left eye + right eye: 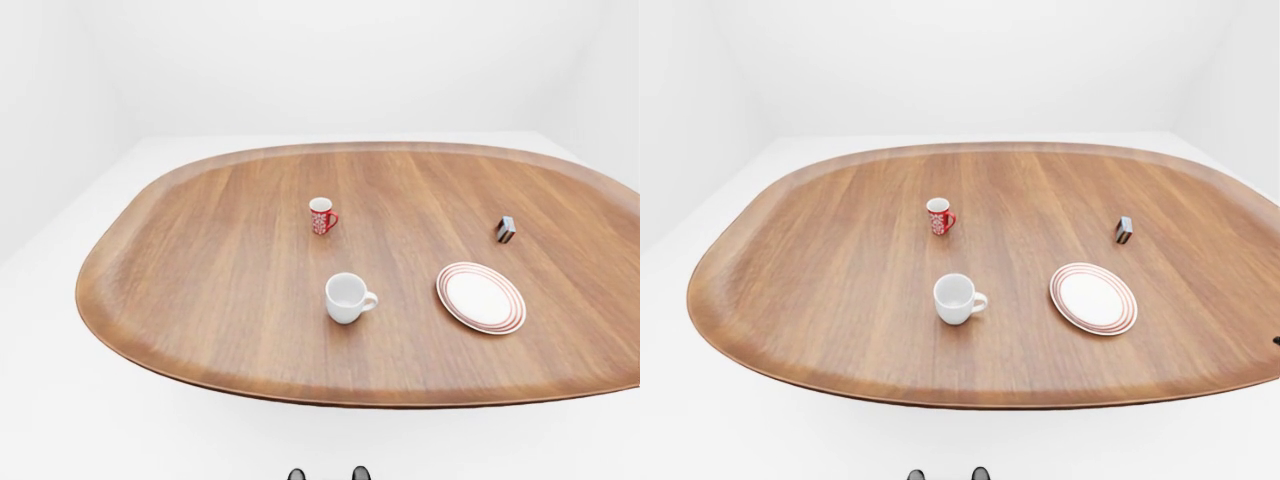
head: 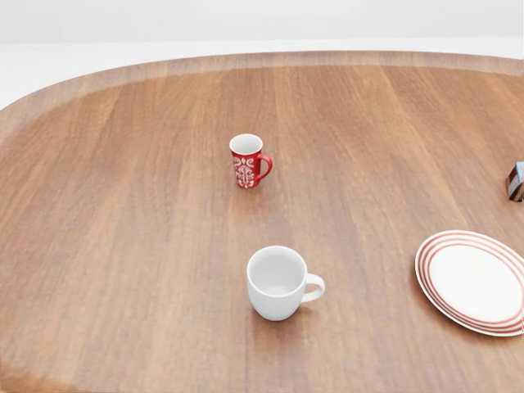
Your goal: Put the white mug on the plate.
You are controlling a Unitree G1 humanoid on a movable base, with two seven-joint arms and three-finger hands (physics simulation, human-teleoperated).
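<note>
A white mug [image 2: 277, 282] stands upright on the wooden table [image 2: 123, 213], its handle pointing to the right in the head view. A white plate with red rings [image 2: 475, 281] lies flat to the right of the mug, apart from it. The mug [image 1: 347, 298] and plate [image 1: 480, 297] also show in the left-eye view. A small dark tip of my right hand shows at the right edge of the right-eye view.
A red patterned mug [image 2: 247, 161] stands above the white mug in the head view. A small dark box [image 1: 506, 230] sits above the plate. The table's near edge [image 1: 330, 395] curves along the bottom of the left-eye view. Two small dark shapes [image 1: 328, 474] show at its bottom edge.
</note>
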